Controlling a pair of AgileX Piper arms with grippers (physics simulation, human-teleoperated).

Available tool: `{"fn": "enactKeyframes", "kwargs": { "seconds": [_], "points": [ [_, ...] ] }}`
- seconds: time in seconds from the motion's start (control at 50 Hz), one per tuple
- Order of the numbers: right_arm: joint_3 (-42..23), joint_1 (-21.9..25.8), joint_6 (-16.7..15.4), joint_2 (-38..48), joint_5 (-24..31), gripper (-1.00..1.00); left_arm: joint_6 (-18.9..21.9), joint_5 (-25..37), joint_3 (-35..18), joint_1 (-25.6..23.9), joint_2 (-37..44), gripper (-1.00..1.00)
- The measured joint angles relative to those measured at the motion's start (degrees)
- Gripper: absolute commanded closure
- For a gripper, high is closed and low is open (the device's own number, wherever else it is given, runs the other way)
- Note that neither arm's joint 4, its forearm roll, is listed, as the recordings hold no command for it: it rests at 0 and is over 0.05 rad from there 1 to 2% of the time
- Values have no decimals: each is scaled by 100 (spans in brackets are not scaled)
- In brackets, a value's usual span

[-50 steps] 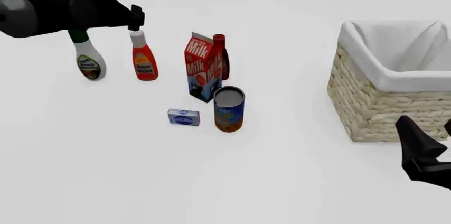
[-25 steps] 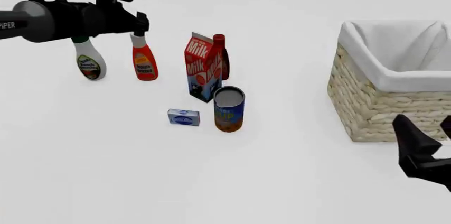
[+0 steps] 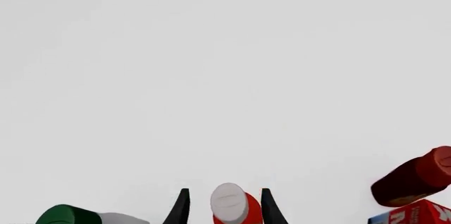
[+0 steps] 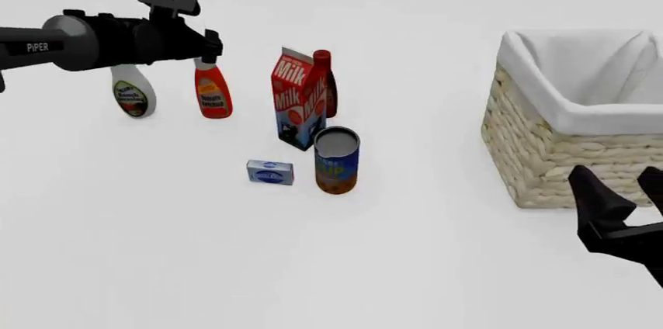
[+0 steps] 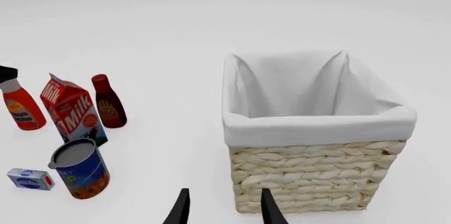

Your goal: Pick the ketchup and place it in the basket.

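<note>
**Counter stock: seven items, two tools**

Bottles, three. One ketchup, red-orange with a pale cap and yellow label, upright on the counter left of centre. One white bottle with green cap just beside it, on its left. One darker red bottle with a red cap, standing directly behind the milk carton.

Cartons, one. Red and blue milk carton, upright, near centre.

Cans, one. Blue and orange can, upright, just in front of the carton.

Small boxes, one. Blue and white box, lying flat to the left of the can.

Baskets, one. Woven basket with white liner, at the right, well apart from the ketchup.

Tools, two. Left tool: fingers spread to either side of the ketchup's cap; whether they touch it cannot be told. Right tool: fingers spread, holding nothing, near the basket's front side.
</note>
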Motion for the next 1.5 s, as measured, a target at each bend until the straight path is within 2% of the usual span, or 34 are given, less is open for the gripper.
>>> {"fn": "enactKeyframes", "kwargs": {
  "seconds": [0.58, 0.6, 1.0, 1.38, 1.5],
  "points": [
    [4, 10, -45, 601, -451, -100, -244, -180, -30, 22, 483, -100],
    [4, 11, -46, 618, -464, -100, -251, -185, -29, 26, 494, 100],
    [4, 10, -88, 547, -406, -100, -370, -142, 77, 138, 144, 100],
    [4, -20, -118, -264, 205, -100, -346, 144, 507, 76, -1022, 100],
    [3, -17, -149, -263, 223, -100, -332, 238, 749, -4, -1471, 100]
  ]
}}
